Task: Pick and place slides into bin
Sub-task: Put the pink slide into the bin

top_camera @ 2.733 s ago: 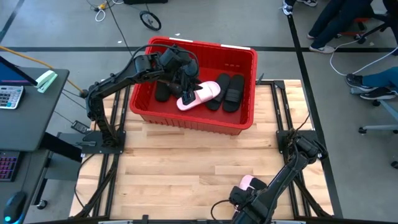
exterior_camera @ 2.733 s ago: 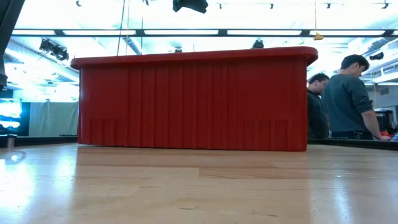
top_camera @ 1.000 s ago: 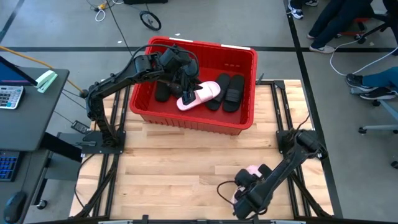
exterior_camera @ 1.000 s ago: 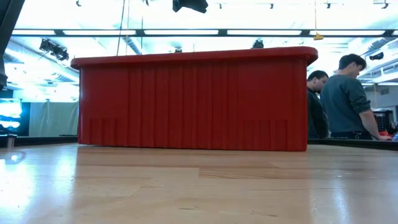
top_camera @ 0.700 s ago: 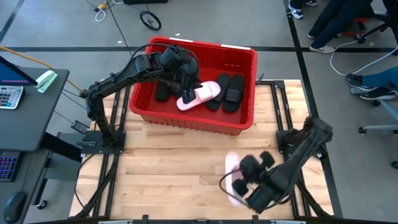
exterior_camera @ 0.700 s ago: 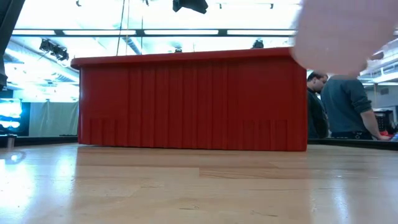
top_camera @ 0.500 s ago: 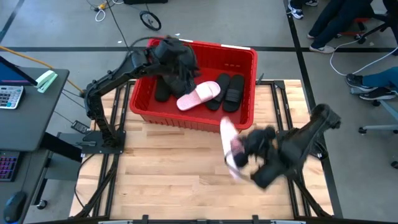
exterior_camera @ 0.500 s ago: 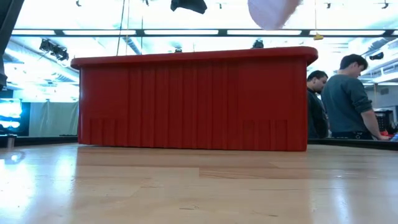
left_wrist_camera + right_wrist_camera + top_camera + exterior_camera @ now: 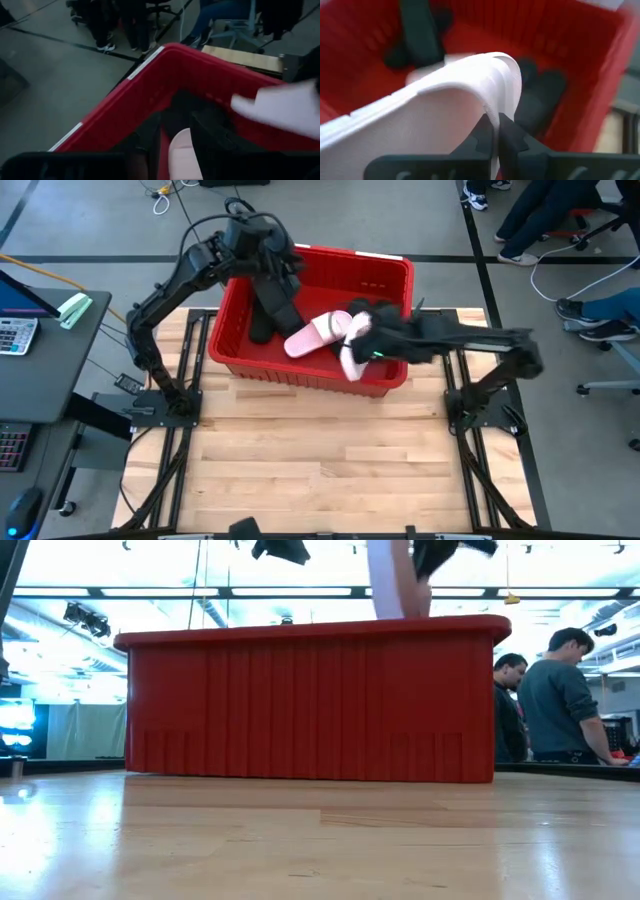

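Note:
The red bin stands at the table's far edge; it also shows in the low view. In it lie a pale pink slide and black slides. My right gripper is shut on a second pale pink slide over the bin's near right part; in the low view that slide hangs on edge above the rim. My left gripper is open and empty, high over the bin's far left part. My right gripper pinches a thin edge of the pale pink slide between its two fingers, at the arched strap as far as I can tell. The arm reaches in from the table's right. The slide is lifted clear and hangs on edge over the bin.
The wooden table top lies bare in front of the bin. A desk with a calculator stands to the left. Two people stand in the room beyond the table's right side.
My right gripper has swung fast from the table's near right corner up and toward the far edge, carrying the pink slide over the bin; the slide has turned on edge. My left gripper has risen higher above the bin toward its far left corner.

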### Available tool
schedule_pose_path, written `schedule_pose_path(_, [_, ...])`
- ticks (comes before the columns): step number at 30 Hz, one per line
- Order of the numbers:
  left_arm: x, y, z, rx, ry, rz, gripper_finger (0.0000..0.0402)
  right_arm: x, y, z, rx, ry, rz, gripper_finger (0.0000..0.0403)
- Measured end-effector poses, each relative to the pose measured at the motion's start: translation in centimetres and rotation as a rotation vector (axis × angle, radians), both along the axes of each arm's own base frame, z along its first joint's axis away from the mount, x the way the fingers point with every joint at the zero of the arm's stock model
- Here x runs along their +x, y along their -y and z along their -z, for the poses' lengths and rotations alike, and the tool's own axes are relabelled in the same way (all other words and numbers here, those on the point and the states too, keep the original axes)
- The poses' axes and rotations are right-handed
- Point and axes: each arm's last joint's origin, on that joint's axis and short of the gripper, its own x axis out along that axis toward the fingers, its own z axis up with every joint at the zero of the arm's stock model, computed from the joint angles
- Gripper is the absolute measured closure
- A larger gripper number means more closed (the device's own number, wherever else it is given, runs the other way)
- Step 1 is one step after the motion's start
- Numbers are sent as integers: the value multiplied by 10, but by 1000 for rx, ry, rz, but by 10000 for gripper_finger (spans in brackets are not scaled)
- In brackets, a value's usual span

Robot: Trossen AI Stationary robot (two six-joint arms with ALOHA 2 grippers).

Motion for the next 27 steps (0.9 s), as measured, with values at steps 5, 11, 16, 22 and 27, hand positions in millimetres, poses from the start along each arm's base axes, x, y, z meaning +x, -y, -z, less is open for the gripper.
schedule_pose_path(5, [-9, -12, 2, -14, -21, -45, 294, 36, 44, 49, 229, -138, 76, 393])
schedule_pose_path(11, [-20, -22, 7, -48, -71, -88, 294, 66, 88, 110, 450, -234, 216, 391])
schedule_pose_path(16, [-27, -27, 12, -80, -113, -112, 294, 80, 108, 149, 561, -301, 252, 392])
schedule_pose_path(22, [-30, -29, 14, -113, -124, -136, 294, 99, 118, 168, 523, -285, 75, 365])
schedule_pose_path(27, [-31, -29, 15, -119, -133, -136, 294, 106, 121, 161, 460, -211, -13, 321])
